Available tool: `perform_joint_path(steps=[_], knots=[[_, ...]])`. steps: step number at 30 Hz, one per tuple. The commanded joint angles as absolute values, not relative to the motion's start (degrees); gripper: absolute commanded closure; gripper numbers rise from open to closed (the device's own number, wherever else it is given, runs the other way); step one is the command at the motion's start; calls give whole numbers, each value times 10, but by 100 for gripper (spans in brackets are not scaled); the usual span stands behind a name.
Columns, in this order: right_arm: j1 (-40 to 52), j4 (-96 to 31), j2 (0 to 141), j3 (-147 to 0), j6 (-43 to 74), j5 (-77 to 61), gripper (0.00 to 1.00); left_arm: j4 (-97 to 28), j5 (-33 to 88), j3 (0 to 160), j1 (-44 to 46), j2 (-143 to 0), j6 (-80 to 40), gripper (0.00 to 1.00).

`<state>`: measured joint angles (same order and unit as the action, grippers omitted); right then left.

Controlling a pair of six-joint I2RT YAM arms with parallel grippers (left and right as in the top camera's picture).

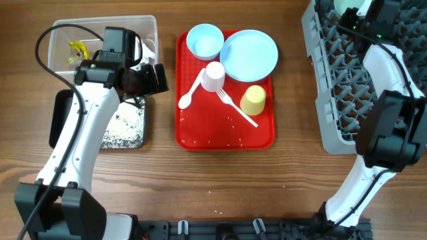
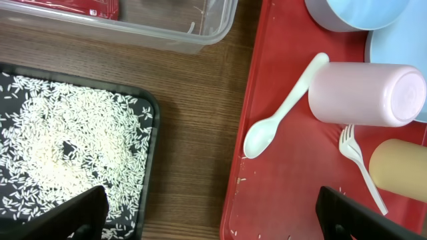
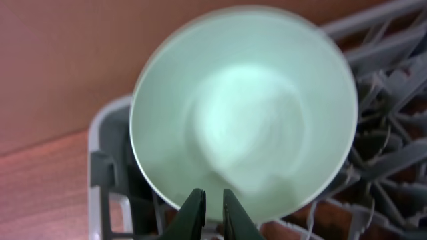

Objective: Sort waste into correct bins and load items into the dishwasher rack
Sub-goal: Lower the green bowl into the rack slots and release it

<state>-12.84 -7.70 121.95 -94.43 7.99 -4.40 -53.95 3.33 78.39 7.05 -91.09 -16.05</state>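
Observation:
My right gripper (image 3: 212, 200) is shut on the near rim of a pale blue-green bowl (image 3: 243, 107), held tilted over the far left corner of the grey dishwasher rack (image 3: 387, 133); the view is blurred. From overhead it is at the rack's top edge (image 1: 353, 13). My left gripper (image 2: 213, 213) is open and empty, above the wood between the black tray (image 2: 152, 167) of rice (image 2: 67, 140) and the red tray (image 2: 287, 193). The red tray holds a blue bowl (image 1: 204, 40), a blue plate (image 1: 249, 55), an upside-down pink cup (image 2: 363, 93), a yellow cup (image 2: 400, 170), a white spoon (image 2: 280, 113) and a fork (image 2: 360, 163).
The clear tub (image 1: 150, 23) at the back left holds a yellow wrapper (image 1: 79, 50) and a red wrapper (image 2: 67, 7). A few rice grains lie on the red tray's front. The rack (image 1: 333, 100) fills the right side. A black cable loops over the tub.

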Motion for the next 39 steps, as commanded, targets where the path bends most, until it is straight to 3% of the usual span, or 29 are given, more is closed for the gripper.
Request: perform_joint_path(steps=[1,16,20,29,39], knots=[[-127,-83,1235,-948,91,-35,88,-538,40,787,69,-915,-168,0],[-100,-159,1227,-948,75,-61,92,-538,40,787,69,-915,-168,0],[-100,-152,1171,-948,77,-60,48,-538,40,787,69,-915,-168,0],[-100,-168,1107,-948,107,-86,1,-538,40,787,69,-915,-168,0],[-102,-151,1105,-949,186,-156,1,-538,40,787,69,-915,-168,0]])
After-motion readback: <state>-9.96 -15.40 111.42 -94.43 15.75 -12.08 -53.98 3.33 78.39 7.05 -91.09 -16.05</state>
